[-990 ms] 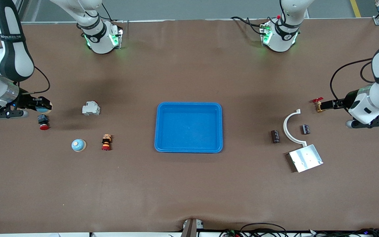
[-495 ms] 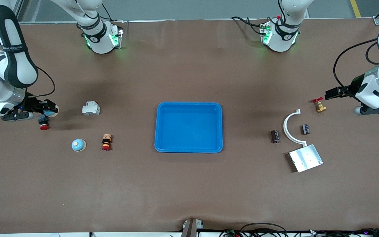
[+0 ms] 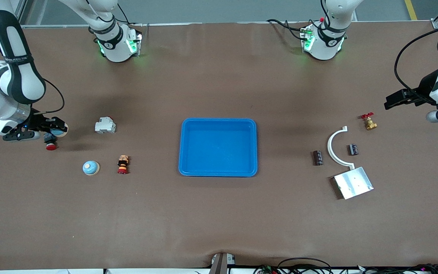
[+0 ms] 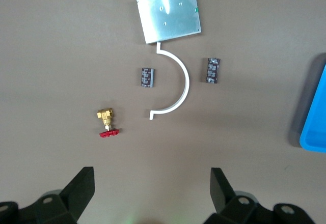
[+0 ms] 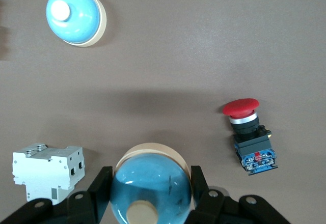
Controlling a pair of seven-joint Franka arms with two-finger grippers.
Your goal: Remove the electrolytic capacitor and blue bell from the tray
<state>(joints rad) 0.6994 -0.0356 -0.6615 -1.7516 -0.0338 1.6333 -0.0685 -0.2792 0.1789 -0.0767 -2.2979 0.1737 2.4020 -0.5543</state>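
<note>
Right hand (image 3: 53,127): at the front view's left edge, closed around a blue dome bell with cream base (image 5: 151,186), over the red mushroom push-button (image 3: 50,143).
Left hand (image 3: 393,102): at the front view's right edge, fingers spread wide, holding nothing.
Black cylindrical capacitor (image 3: 318,158): lying on the brown desk (image 3: 219,220), beside the white curved bracket (image 3: 334,147).
Blue plastic tray (image 3: 218,172): centre frame.

Both arms out at the two ends of the desk

The right gripper (image 3: 53,130) hangs low near the right arm's end of the desk, its fingers (image 5: 99,186) clamped around a blue bell (image 5: 151,188). The left gripper (image 3: 393,101) is raised near the left arm's end, fingers (image 4: 81,188) spread wide and empty.
</note>
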